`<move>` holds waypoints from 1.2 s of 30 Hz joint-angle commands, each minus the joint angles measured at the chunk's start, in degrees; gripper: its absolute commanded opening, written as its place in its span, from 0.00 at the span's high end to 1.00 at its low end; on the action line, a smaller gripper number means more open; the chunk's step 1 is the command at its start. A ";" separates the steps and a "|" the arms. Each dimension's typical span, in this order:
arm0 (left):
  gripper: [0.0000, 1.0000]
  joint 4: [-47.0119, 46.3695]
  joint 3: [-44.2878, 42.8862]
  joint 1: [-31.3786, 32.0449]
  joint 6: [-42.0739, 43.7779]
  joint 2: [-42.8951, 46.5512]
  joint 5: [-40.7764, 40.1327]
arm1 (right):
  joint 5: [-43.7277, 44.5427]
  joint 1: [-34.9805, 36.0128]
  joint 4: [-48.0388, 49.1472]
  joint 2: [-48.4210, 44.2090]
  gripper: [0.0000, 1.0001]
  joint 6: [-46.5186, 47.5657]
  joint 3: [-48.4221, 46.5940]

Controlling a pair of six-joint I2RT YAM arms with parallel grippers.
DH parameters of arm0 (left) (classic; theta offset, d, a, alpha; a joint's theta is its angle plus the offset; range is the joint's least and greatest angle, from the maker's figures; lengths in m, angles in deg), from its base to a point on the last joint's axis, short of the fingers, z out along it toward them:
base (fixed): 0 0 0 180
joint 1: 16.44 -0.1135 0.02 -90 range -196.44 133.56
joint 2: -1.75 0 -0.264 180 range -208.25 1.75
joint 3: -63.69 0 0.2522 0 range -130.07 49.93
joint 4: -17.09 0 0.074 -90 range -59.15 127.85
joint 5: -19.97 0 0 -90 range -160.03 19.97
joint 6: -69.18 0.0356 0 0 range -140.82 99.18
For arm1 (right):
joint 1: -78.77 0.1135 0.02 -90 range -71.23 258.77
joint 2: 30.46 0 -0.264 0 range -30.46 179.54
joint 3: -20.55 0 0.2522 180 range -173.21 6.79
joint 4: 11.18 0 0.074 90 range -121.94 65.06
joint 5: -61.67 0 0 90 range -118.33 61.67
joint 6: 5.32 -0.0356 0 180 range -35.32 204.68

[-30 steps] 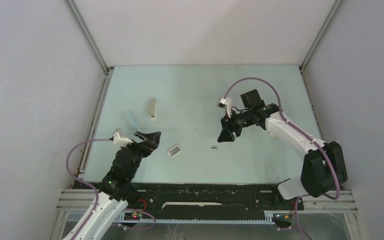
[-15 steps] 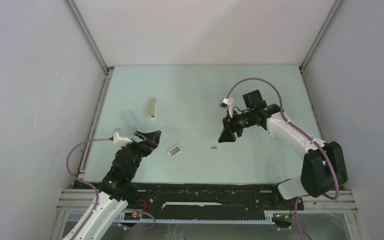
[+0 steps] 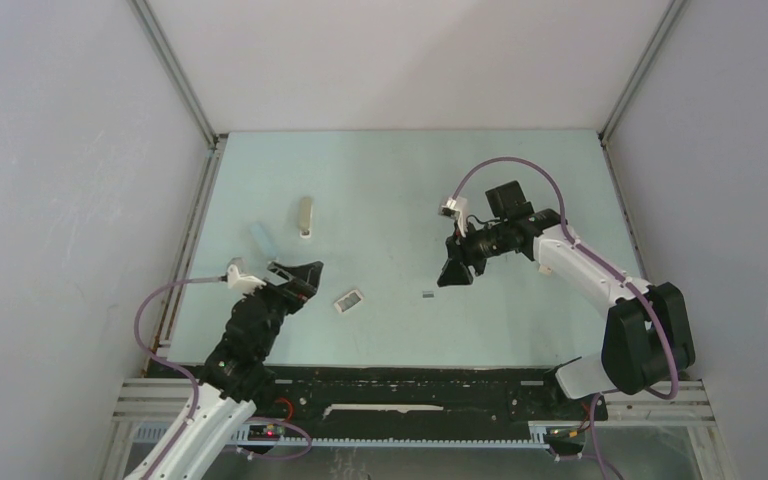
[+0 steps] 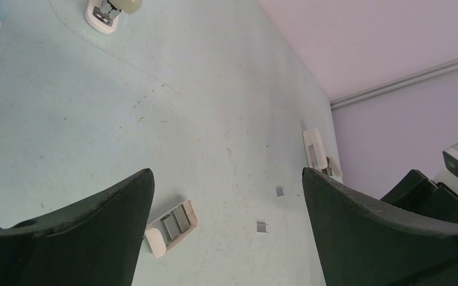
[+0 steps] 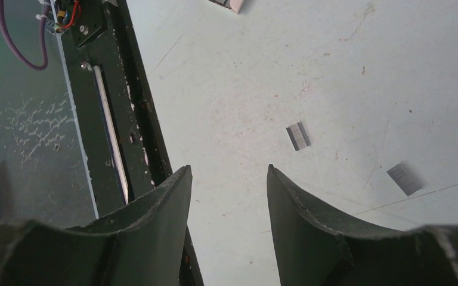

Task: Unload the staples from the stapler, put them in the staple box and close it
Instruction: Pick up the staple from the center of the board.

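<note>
Two small dark-grey strips of staples (image 4: 262, 226) lie loose on the pale green table (image 3: 380, 180). In the right wrist view the staples (image 5: 298, 136) sit just right of my right gripper (image 5: 228, 173), which is open and empty a little above the table. One strip of staples (image 3: 428, 294) shows from above, below the right gripper (image 3: 452, 272). The white oblong stapler (image 4: 314, 152) lies beyond them; the right arm hides it from above. My left gripper (image 4: 226, 173) is wide open and empty at the front left (image 3: 298, 275).
A small white box (image 3: 350, 300) holding grey strips lies between the grippers, close to the left fingers (image 4: 170, 229). A beige-grey bar (image 3: 305, 217) and a light blue piece (image 3: 260, 237) lie at the left. The black rail (image 5: 113, 89) runs along the near edge.
The right wrist has shifted very slightly. The left arm and the things on the table have not moved.
</note>
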 commanded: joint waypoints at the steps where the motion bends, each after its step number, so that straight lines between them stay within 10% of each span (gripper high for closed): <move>1: 0.00 -2.58 1.90 -0.42 -1.16 0.26 0.66 | -1.16 -0.43 -0.02 -1.06 0.41 1.72 0.49; 24: 0.00 -10.04 3.17 -0.44 -2.66 -5.48 3.31 | 19.25 -0.14 0.95 9.62 0.43 -1.87 -2.35; 36: 0.00 -10.08 3.52 -0.44 -2.74 -5.28 3.27 | 5.34 -8.01 -20.07 17.63 0.39 43.84 -19.09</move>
